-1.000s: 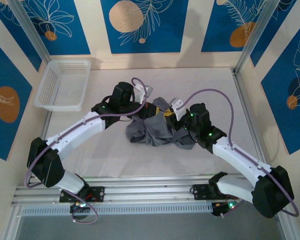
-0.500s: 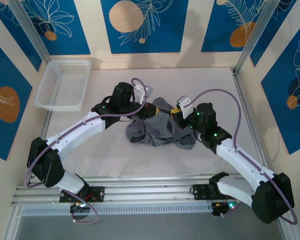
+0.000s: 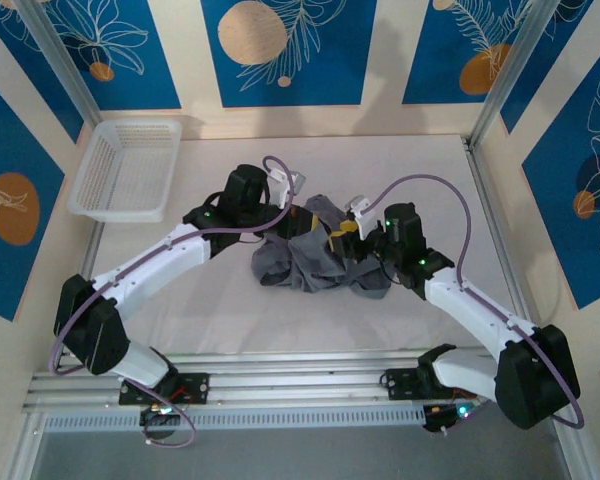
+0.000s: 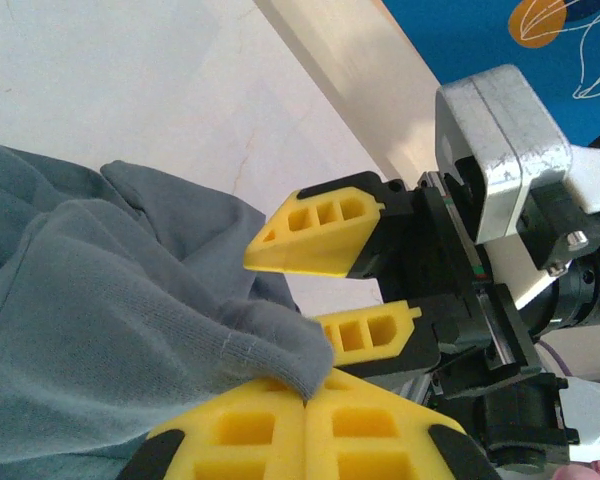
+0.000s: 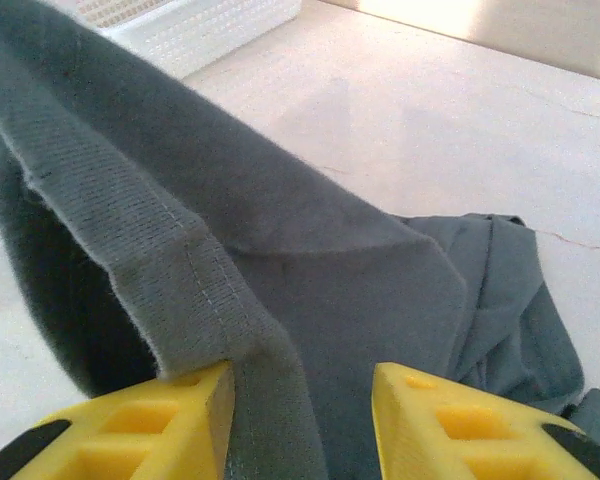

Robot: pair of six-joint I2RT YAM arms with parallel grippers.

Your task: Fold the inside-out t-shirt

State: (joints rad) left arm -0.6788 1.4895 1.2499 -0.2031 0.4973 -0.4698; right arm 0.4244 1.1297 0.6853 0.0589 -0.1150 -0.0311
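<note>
While the left tool [image 4: 305, 392] has its yellow fingers [image 4: 240, 430] pressed together on a raised fold of the plain slate-grey soft-cloth t-shirt [image 3: 315, 262], the right tool [image 5: 300, 400] stands spread, clamping nothing. The garment lies in a crumpled heap in the middle of the pale worktop [image 3: 430, 170], between the two arms and well apart from the white plastic basket [image 3: 128, 170] at the far left corner.

What matters is the relation at the raised fold. From the left wrist, the right tool's open fingers [image 4: 320, 235] face the left tool's pinch from just beside it, one above the cloth edge and one partly behind it. From the right wrist, a stitched hem [image 5: 150, 260] runs from the upper left down towards the gap, draped against the inner side of the left-hand finger, with grey cloth lying between both fingers.

The hem's long axis therefore seems to run into the right tool's opening rather than across it, and the right arm is nearer that free edge. I judge that the next move calls for the right tool to close on the hem near the left tool's hold, so the two can draw the edge apart. A deep bite would likely take in more than one layer.
</note>
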